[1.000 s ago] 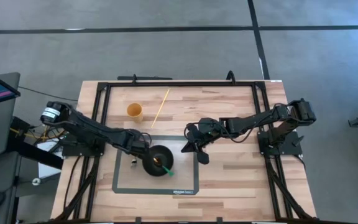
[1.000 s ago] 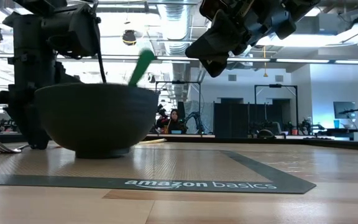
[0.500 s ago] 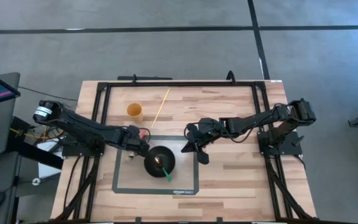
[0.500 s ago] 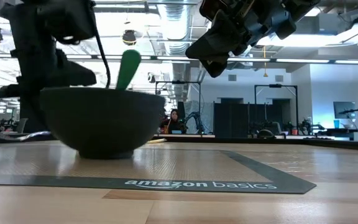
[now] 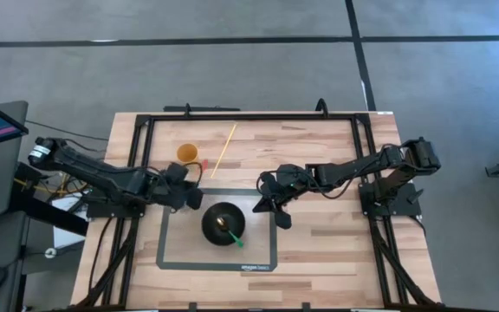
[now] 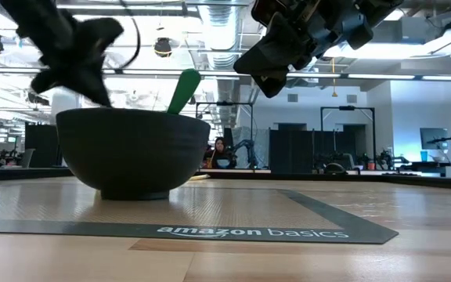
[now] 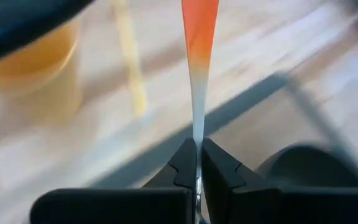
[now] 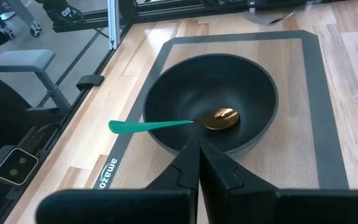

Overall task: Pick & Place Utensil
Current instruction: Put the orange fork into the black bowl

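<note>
The left gripper (image 7: 197, 163) is pinched on an orange-and-white utensil (image 7: 199, 56), whose handle runs straight out ahead of the fingers. The black bowl (image 5: 223, 223) sits just beside it toward the table's middle, already holding a green-handled spoon (image 8: 149, 126) (gold bowl down). To finish well, I judge it should keep the pinch firm and swing over the rim before lowering. Half a second ago this gripper was nearer the bowl; it has drawn back toward the yellow cup (image 5: 187, 153). The right gripper (image 8: 198, 158) hangs closed, unchanged, beyond the bowl's far side.
</note>
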